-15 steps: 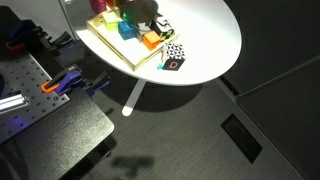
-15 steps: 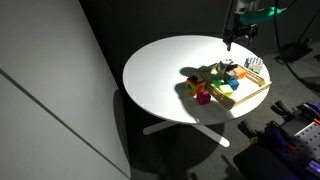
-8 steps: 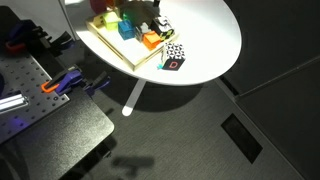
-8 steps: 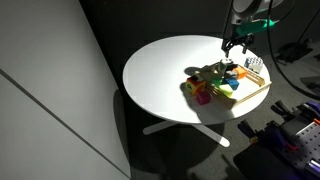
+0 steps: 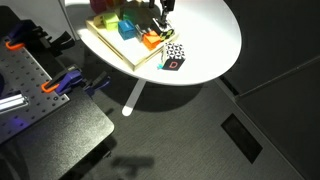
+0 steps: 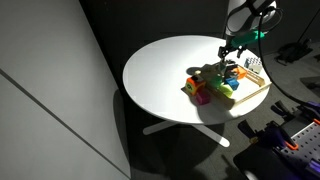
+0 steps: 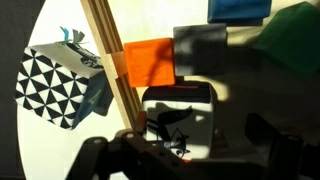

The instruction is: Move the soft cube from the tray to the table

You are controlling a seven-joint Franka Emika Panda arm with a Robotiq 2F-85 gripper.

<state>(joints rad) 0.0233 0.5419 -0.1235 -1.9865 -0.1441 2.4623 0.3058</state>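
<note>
The soft cube (image 7: 178, 122) lies in the tray (image 7: 108, 45), in shadow, just beside an orange block (image 7: 150, 62). The gripper (image 7: 185, 145) hangs over it with its fingers spread apart, one on either side. A checkered cube (image 7: 55, 88) sits just outside the rim on the table (image 5: 210, 30).

The dark grey floor (image 5: 200, 125) has a rectangular hatch (image 5: 240, 137) at right, and a perforated metal bench (image 5: 25, 80) stands at left. A pale wall panel (image 6: 40, 110) fills the near left.
</note>
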